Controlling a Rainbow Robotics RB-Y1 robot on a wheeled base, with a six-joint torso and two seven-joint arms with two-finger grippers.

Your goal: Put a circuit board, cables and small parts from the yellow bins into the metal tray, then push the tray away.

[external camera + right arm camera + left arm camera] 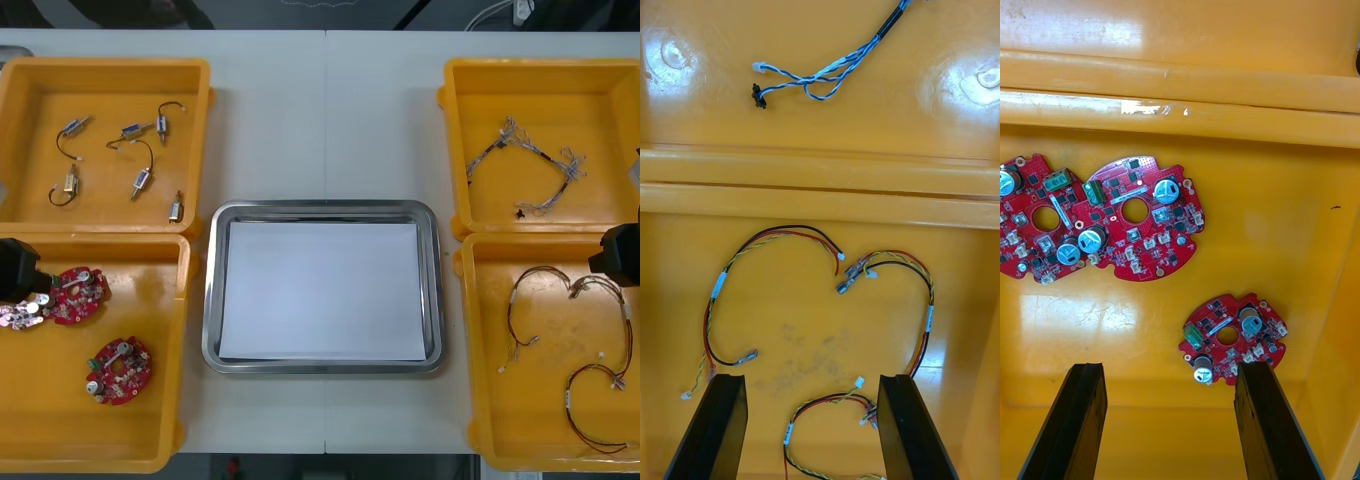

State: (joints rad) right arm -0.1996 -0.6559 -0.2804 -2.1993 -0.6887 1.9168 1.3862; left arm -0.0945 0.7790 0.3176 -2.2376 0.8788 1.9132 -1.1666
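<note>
Black fingers of the left gripper (1169, 371) stand apart, gripping nothing, over the yellow bin (90, 462) at eight o'clock on the table. Three round red circuit boards (1142, 217) lie in that bin, one just ahead of a fingertip. At four o'clock the right gripper (812, 382), also open, hovers over looped red and yellow cables (719, 285). A twisted blue and white cable (530, 150) lies at two o'clock, small metal parts (140, 182) at ten. Between the bins at the centre sits the metal tray (322, 208), white inside.
</note>
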